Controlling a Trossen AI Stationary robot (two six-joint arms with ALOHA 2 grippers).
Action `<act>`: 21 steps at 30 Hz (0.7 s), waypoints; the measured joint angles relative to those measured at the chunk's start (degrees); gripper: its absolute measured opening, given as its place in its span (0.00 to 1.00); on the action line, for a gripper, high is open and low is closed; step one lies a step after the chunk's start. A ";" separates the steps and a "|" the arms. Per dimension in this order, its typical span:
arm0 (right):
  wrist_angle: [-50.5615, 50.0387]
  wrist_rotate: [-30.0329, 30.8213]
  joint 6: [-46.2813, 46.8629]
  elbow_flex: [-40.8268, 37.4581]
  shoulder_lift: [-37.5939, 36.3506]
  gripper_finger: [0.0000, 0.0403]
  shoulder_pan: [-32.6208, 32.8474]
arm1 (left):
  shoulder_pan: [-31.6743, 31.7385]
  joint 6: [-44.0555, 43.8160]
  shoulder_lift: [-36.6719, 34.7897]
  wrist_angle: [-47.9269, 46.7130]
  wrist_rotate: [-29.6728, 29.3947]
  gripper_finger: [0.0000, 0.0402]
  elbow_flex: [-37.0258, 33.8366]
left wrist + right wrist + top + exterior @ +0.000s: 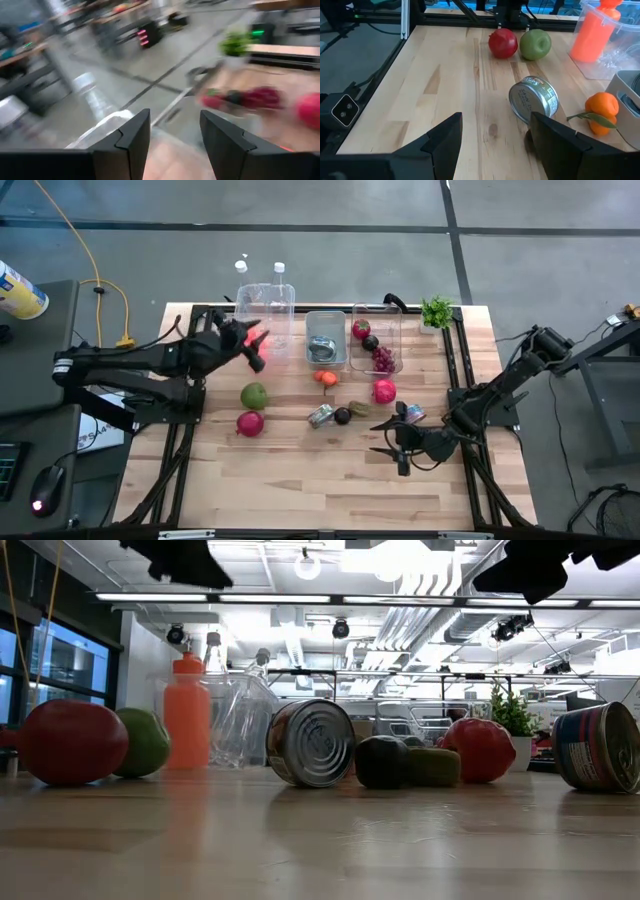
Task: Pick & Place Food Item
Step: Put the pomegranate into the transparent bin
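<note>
Transit step, we judge: left pincer (258, 346) hovers empty, jaws parted, beside the clear bin (266, 305). Right pincer (398, 442) waits open; the can (533, 98) lies just ahead, needing descent.

I work in a lab or workshop: exposed ceiling ducts (400, 625), strip lights (230, 597), metal racks (420, 710) behind my wooden surface (300, 470), concrete floor (330, 205).

No legible text; print on can label (534, 98) and yellow container (20, 292) too small to read
</note>
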 joint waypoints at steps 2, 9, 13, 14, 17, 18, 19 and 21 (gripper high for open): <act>0.12 0.05 0.02 0.00 0.00 0.55 0.00 | -4.05 2.18 -1.17 -0.17 2.88 0.41 0.00; 0.07 0.04 -0.01 0.00 0.00 0.55 0.00 | -17.65 -6.86 -2.13 -1.07 19.77 0.42 0.03; 0.09 0.04 -0.57 0.00 0.00 0.55 0.00 | -23.01 -7.40 -2.04 -3.24 24.04 0.42 0.03; 0.09 0.04 -0.59 0.00 0.00 0.55 0.00 | -24.05 -7.69 -2.03 -4.08 23.98 0.42 0.04; 0.26 0.04 -1.01 0.00 0.00 0.55 0.00 | -26.38 -8.67 -1.92 -6.80 22.16 0.43 0.04; 0.42 0.04 -1.07 0.00 0.00 0.55 0.00 | -26.86 -8.68 -1.69 -7.28 21.09 0.44 0.04; 0.48 0.04 -1.33 0.00 0.00 0.55 0.00 | -27.18 -8.72 -1.55 -7.73 20.11 0.46 0.05; 0.56 0.04 -2.22 0.00 -0.02 0.55 0.00 | -27.71 -8.72 -0.93 -8.37 19.23 0.50 0.03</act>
